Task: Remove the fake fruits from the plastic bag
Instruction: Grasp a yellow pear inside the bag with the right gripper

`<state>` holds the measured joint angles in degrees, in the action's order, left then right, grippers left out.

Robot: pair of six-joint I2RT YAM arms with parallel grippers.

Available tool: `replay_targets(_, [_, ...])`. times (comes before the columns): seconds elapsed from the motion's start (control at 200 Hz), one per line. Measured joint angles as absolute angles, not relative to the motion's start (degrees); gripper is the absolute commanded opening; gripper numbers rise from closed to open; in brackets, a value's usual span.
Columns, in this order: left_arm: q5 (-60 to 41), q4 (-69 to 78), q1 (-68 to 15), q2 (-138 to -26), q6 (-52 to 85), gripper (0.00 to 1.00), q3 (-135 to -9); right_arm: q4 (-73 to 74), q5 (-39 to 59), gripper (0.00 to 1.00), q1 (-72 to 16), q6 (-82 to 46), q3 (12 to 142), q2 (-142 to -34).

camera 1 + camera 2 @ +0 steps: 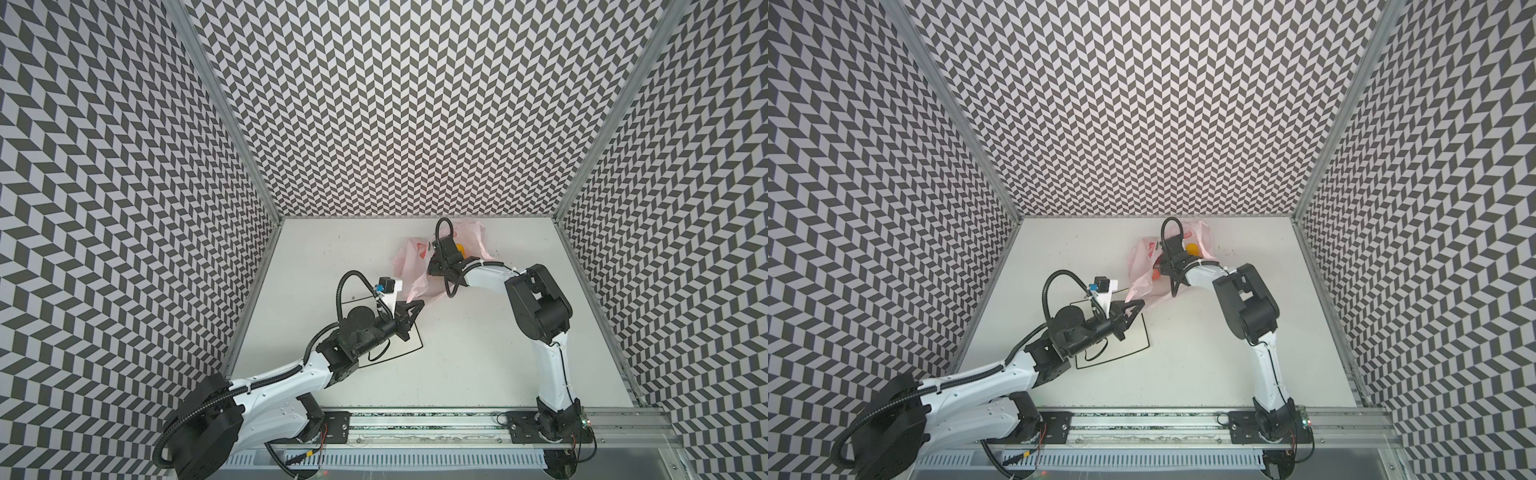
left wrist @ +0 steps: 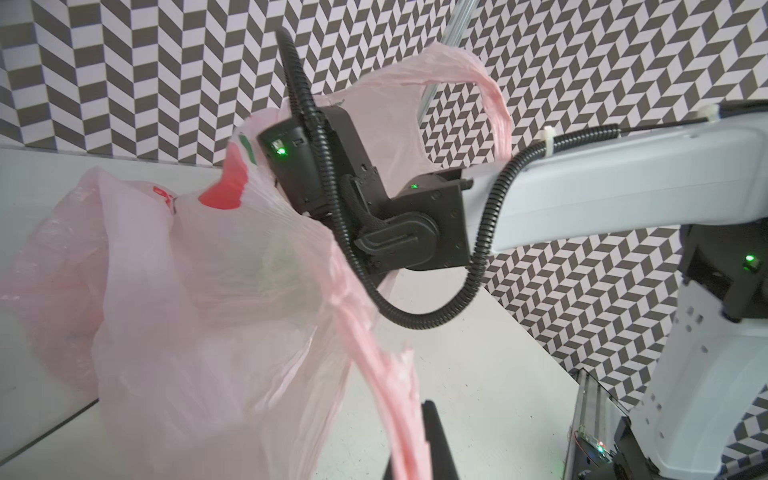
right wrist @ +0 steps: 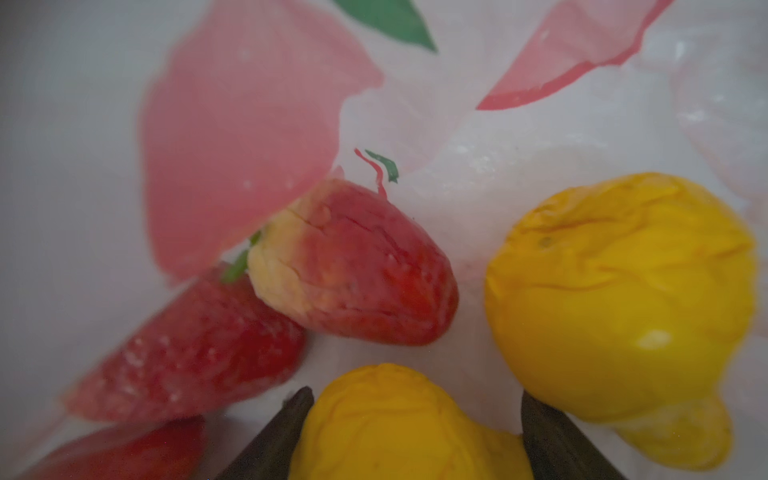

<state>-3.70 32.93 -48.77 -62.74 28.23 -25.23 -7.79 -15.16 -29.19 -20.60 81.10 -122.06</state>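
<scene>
The pale pink plastic bag (image 1: 405, 259) (image 1: 1142, 253) lies at the back of the table, its mouth held up. My left gripper (image 1: 419, 304) (image 2: 411, 457) is shut on one handle loop (image 2: 374, 353), pulled taut. My right gripper (image 3: 415, 395) is deep inside the bag, its fingers hidden in both top views. Its two fingers press the sides of a yellow pear (image 3: 399, 432). Beside that lie a second yellow pear (image 3: 623, 291) (image 1: 460, 248), a red-yellow apple (image 3: 353, 266) and two red strawberries (image 3: 187, 349) (image 3: 124, 453).
A square white plate with a black rim (image 1: 419, 345) (image 1: 1147, 332) lies under my left forearm, in front of the bag. The bag's other handle loop (image 2: 490, 95) drapes over my right arm. Patterned walls close the table in on three sides.
</scene>
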Motion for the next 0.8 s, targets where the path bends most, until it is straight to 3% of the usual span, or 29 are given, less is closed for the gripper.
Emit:
replay_targets(0.406, [0.9, 34.3, -46.6, -66.8, 30.7, 0.00, -27.9, -8.0, -2.1, 0.37, -28.8, -15.6, 67.4, -103.8])
replay_targets(0.796, [0.2, 36.4, -38.9, -70.9, 32.9, 0.00, -29.7, -7.2, 9.9, 0.36, -28.8, -12.7, 60.5, -88.3])
